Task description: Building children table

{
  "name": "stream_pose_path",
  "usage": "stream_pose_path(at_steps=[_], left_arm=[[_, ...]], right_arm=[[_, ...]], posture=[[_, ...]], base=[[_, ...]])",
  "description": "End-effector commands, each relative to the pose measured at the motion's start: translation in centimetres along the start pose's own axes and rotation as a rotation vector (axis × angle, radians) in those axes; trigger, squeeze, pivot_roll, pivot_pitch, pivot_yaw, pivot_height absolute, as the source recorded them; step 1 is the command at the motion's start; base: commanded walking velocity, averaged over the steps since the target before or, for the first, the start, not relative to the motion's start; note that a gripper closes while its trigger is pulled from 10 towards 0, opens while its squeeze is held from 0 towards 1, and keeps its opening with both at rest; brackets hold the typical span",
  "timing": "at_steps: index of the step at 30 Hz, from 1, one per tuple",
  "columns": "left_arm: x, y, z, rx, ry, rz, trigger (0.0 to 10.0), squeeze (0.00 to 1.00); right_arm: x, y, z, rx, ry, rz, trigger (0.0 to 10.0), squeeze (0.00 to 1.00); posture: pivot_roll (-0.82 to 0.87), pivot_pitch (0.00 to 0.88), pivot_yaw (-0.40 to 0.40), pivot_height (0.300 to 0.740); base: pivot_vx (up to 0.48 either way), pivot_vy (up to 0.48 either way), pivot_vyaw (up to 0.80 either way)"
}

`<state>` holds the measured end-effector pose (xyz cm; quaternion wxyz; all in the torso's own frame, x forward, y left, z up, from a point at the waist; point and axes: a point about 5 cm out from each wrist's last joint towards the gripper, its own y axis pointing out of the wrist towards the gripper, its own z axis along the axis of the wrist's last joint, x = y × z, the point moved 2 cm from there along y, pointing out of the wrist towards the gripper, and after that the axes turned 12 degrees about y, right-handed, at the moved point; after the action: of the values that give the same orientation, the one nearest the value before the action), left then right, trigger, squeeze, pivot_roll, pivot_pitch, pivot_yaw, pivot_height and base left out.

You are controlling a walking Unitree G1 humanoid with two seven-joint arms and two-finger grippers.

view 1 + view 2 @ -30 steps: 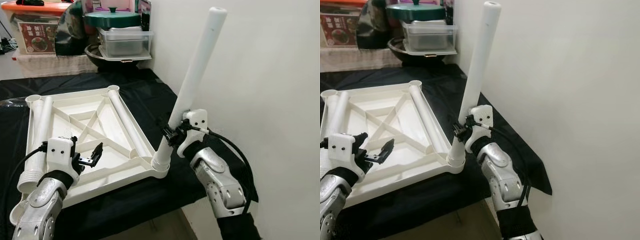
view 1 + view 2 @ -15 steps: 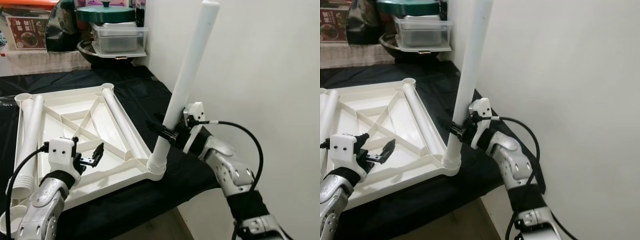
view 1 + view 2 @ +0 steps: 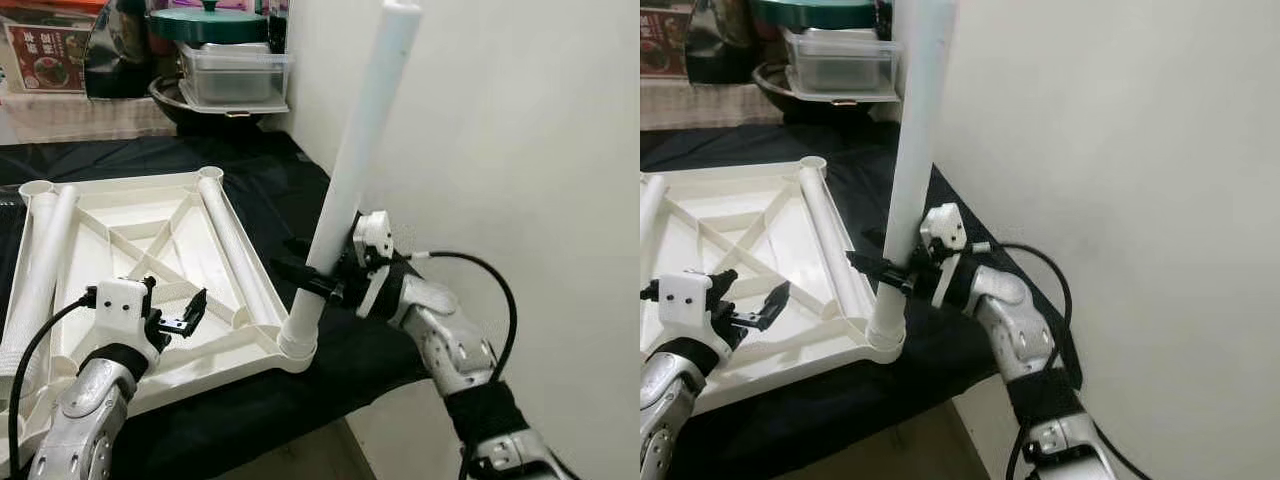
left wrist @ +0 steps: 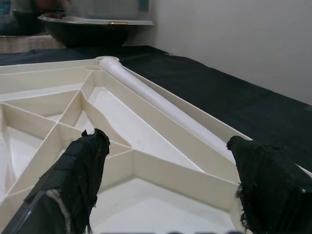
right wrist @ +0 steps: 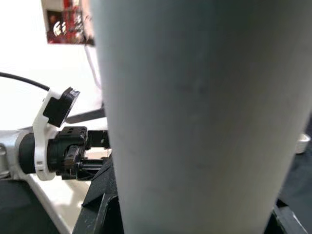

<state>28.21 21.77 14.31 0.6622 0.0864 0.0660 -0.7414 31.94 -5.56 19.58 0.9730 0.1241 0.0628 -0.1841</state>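
The robot's right arm reaches in from the lower right, its silver forearm angled up and toward the left, a black cable looping over the wrist and a white camera block sitting on top. The right gripper (image 3: 312, 278) points leftward, roughly level, with its two black fingers clamped on either side of a white table leg (image 3: 345, 180). The left arm rises from the lower left corner, elbow low, forearm tilted upward. The left gripper (image 3: 186, 312) hovers with its two black fingers (image 4: 83, 165) spread wide apart, holding nothing, a thin black cable trailing from its white wrist block.
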Motion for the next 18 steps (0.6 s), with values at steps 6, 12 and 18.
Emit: stream_pose_path(at_steps=[6,12,18], left_arm=[[0.1,-0.1,0.1,0.003,-0.013,-0.012,10.0,0.0],[0.1,0.0,0.1,0.002,-0.015,-0.017,10.0,0.0],[0.3,0.1,0.1,0.004,-0.02,-0.02,10.0,0.0]], right_arm=[[-1.1,-1.3,-1.8,0.024,0.047,-0.048,10.0,0.0],[-0.9,-1.6,-2.0,0.004,0.064,-0.057,10.0,0.0],[-0.3,-1.1,-2.6,-0.073,0.115,-0.088,10.0,0.0]], posture=[[0.15,0.0,-0.143,0.74],[0.14,0.0,-0.136,0.74],[0.14,0.0,-0.146,0.74]], base=[[0.0,0.0,0.0],[0.0,0.0,0.0],[0.0,0.0,0.0]])
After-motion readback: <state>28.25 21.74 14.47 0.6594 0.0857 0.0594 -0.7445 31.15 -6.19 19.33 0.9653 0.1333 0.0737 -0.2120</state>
